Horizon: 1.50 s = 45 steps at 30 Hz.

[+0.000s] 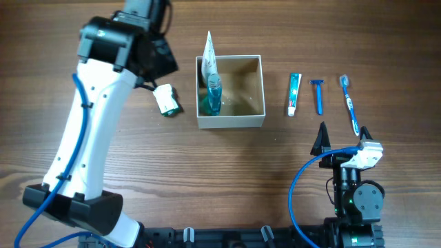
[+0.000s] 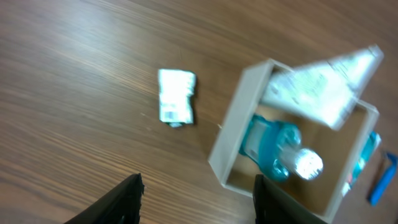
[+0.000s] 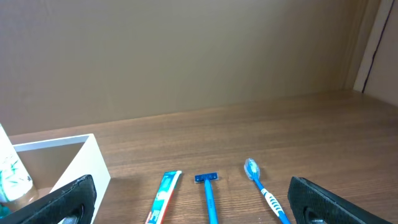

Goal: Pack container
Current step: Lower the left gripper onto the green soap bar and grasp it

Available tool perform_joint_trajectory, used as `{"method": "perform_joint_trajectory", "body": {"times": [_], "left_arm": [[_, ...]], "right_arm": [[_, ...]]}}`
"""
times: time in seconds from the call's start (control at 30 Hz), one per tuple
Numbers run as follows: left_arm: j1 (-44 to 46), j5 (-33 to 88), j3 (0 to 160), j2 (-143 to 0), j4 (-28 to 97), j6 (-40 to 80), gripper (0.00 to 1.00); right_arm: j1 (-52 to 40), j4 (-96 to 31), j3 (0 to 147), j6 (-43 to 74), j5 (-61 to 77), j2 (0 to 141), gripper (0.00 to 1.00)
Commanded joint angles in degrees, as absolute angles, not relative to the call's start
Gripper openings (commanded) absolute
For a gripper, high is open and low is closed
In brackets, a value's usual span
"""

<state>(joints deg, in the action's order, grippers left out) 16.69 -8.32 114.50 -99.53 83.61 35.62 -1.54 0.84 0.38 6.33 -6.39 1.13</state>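
Note:
The container (image 1: pixel 230 121) is a white square box with a tan inside, at the table's middle back. In it stand a blue bottle (image 1: pixel 214 94) and a white tube (image 1: pixel 208 56). A small white packet (image 1: pixel 166 100) lies left of the box. A toothpaste tube (image 1: pixel 294 94), a blue razor (image 1: pixel 318 95) and a blue toothbrush (image 1: pixel 350 103) lie in a row to its right. My left gripper (image 2: pixel 198 199) is open and empty, above the table just behind the packet (image 2: pixel 176 96). My right gripper (image 3: pixel 193 202) is open and empty, before the three items.
The left arm (image 1: pixel 89 124) reaches from the front left across to the back. The right arm's base (image 1: pixel 355 196) sits at the front right. A plain wall (image 3: pixel 186 56) stands behind the table in the right wrist view.

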Motion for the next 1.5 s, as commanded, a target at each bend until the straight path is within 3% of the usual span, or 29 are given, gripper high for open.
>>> {"method": "perform_joint_trajectory", "body": {"times": [0.0,0.27,0.37,0.6,0.7,0.83,1.37,1.47], "left_arm": [[12.1,-9.9,114.1,-101.3,83.3,35.2,0.59],[9.0,-6.0,106.8,-105.8,79.9,35.2,0.61],[9.0,-3.4,102.3,-107.7,76.0,35.2,0.72],[8.9,1.1,94.7,-112.3,67.4,35.2,0.76],[8.8,1.1,94.1,-114.7,64.6,34.7,0.88],[8.8,1.5,94.1,-117.4,61.7,30.1,0.91],[8.8,1.5,93.6,-125.8,60.8,25.7,0.87],[8.8,1.5,93.6,-125.8,60.6,25.7,0.76]], "right_arm": [[-1.3,1.0,0.3,6.2,-5.9,0.9,1.0],[-1.3,1.0,0.3,6.2,-5.9,0.9,1.0],[-1.3,1.0,0.3,6.2,-5.9,0.9,1.0],[-1.3,1.0,0.3,6.1,-5.9,0.9,1.0],[-1.3,1.0,0.3,6.1,-5.9,0.9,1.0],[-1.3,1.0,0.3,6.1,-5.9,0.9,1.0],[-1.3,1.0,0.3,6.1,-5.9,0.9,1.0],[-1.3,1.0,0.3,6.2,-5.9,0.9,1.0]]}}
